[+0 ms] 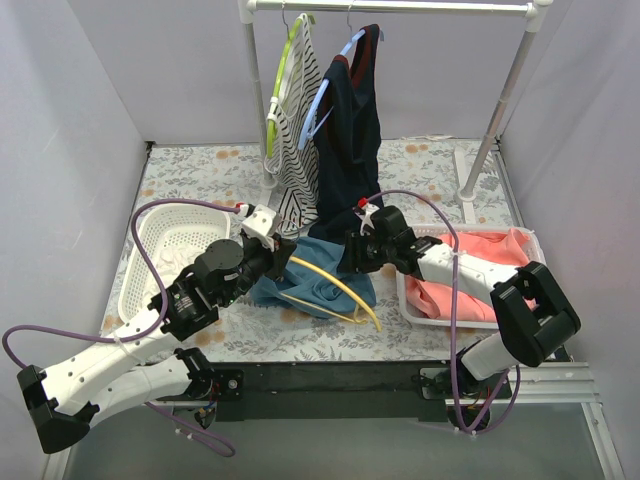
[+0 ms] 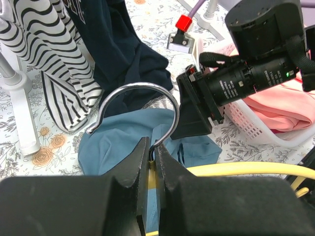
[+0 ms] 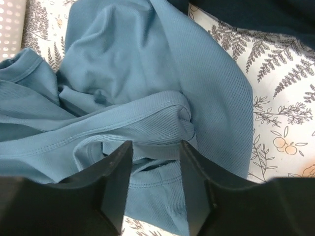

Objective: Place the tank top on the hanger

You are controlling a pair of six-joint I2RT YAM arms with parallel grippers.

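The teal-blue tank top (image 1: 320, 280) lies crumpled on the floral table between the arms; it shows in the left wrist view (image 2: 123, 140) and fills the right wrist view (image 3: 142, 78). The yellow hanger (image 1: 335, 285) is held up above it, its yellow arm showing in the left wrist view (image 2: 246, 169). My left gripper (image 2: 153, 156) is shut on the hanger's neck just below its metal hook (image 2: 135, 101). My right gripper (image 3: 155, 162) is open, jaws straddling a folded band of the top, just above the fabric.
A white laundry basket (image 1: 165, 250) stands at the left. A white bin (image 1: 470, 315) with pink cloth (image 1: 480, 270) stands at the right. A rack (image 1: 390, 8) at the back holds a striped top (image 1: 295, 130) and a navy garment (image 1: 350, 130).
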